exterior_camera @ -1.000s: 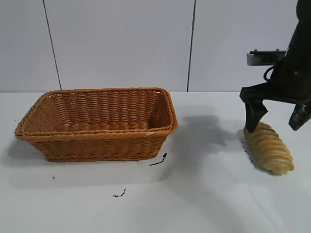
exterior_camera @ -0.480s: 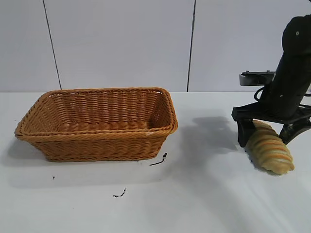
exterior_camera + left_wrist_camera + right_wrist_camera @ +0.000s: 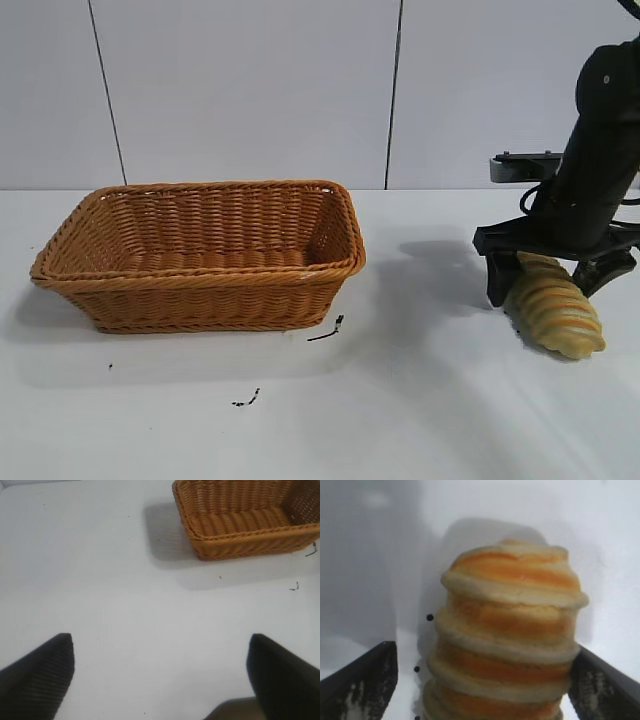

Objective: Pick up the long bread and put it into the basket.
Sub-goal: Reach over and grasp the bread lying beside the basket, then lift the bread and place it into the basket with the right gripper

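Note:
The long bread, tan-yellow with orange-brown ridges, lies on the white table at the right. My right gripper is open and low over its far end, one finger on each side. In the right wrist view the bread fills the gap of the gripper; one finger is close against it, the other stands apart. The wicker basket sits at the left with nothing in it. My left gripper is open and holds nothing above bare table, away from the basket; it is outside the exterior view.
Small black marks lie on the table in front of the basket and nearer the front. A white panelled wall stands behind the table. Open table lies between basket and bread.
My right gripper has come down and shifted slightly left, from above the bread to straddling its far end. The bread and the basket have not moved.

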